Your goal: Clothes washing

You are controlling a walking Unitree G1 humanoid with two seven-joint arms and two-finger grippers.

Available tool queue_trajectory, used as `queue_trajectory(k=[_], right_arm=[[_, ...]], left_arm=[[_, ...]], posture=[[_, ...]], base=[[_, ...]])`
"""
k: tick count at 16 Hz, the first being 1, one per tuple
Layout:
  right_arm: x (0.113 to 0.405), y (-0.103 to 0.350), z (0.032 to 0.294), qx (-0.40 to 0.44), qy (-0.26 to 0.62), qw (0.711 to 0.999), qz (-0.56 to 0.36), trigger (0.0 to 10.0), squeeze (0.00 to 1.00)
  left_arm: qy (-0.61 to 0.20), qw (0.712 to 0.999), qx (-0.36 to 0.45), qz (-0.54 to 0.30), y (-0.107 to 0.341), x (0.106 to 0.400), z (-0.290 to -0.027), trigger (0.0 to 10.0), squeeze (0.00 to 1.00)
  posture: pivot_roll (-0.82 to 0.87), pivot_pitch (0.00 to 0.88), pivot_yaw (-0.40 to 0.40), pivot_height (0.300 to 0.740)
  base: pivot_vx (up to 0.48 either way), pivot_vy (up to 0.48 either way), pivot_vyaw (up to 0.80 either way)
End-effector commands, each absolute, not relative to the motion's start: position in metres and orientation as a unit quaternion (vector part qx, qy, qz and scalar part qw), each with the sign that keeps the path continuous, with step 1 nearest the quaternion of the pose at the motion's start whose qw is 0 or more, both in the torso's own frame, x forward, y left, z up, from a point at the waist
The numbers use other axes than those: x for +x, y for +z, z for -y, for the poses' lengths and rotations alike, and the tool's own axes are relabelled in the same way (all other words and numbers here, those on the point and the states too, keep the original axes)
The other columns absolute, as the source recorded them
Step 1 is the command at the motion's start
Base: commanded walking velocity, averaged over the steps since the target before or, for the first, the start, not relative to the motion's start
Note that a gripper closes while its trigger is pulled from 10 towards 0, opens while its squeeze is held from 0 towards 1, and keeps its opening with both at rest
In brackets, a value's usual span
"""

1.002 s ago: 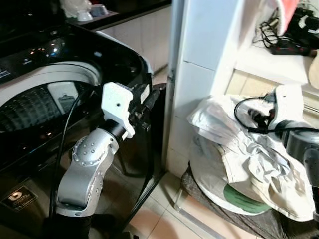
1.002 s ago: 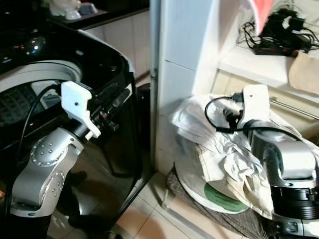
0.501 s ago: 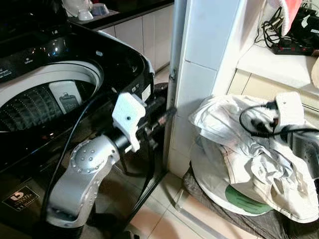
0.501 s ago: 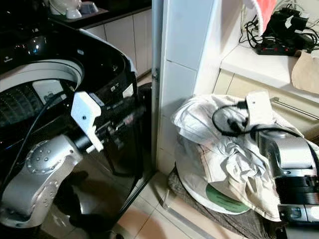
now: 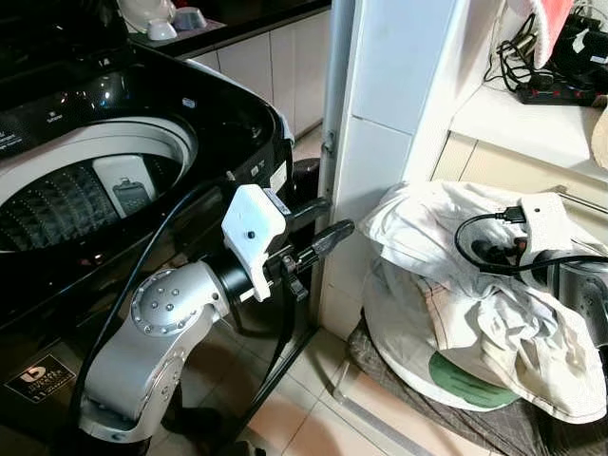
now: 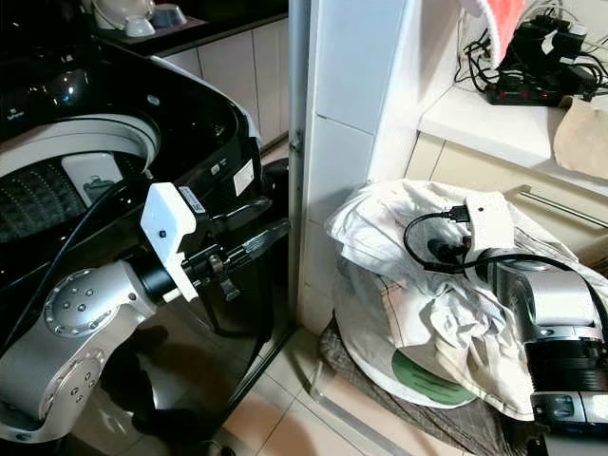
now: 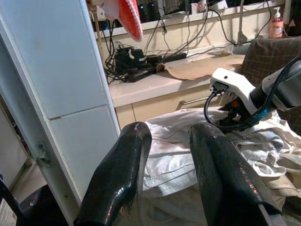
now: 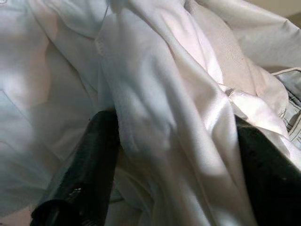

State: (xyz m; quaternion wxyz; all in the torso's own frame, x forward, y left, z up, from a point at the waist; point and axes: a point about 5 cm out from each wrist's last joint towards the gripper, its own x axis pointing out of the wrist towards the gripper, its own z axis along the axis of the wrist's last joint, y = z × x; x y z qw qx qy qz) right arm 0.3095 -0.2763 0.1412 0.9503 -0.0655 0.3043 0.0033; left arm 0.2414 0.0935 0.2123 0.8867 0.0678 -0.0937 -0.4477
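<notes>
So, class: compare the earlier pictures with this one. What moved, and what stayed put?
The left gripper swung away from the black top-loading washing machine toward the crumpled white clothes, jaws open and empty. The right gripper moved down into that pile, fabric between its jaws. Machine and clothes stayed put.

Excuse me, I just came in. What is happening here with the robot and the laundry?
The robot is gathering laundry. Its right gripper is pushed into the pile of crumpled white clothes on the round white basket, jaws open with a fold of cloth between them, not yet closed. Its left gripper is empty, jaws open, in the air between the open black top-loading washing machine and the pile, pointing toward the clothes.
</notes>
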Motion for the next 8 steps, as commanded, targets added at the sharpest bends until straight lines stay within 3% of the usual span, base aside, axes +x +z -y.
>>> queue_trajectory(k=[1,8], right_arm=[[0.3079,0.1381,0.2781,-0.061,0.003,0.95,-0.305,0.0,0.0],[0.3081,0.138,0.277,-0.053,0.003,0.954,-0.293,0.0,0.0]], left_arm=[[-0.453,0.885,0.069,0.085,0.2109,0.2415,-0.0926,10.0,0.0],[-0.435,0.894,0.073,0.083,0.21,0.2457,-0.0944,10.0,0.0]], posture=[[-0.05,0.002,0.017,0.74],[-0.05,0.0,0.017,0.74]], base=[[0.0,0.0,0.0],[0.0,0.0,0.0]])
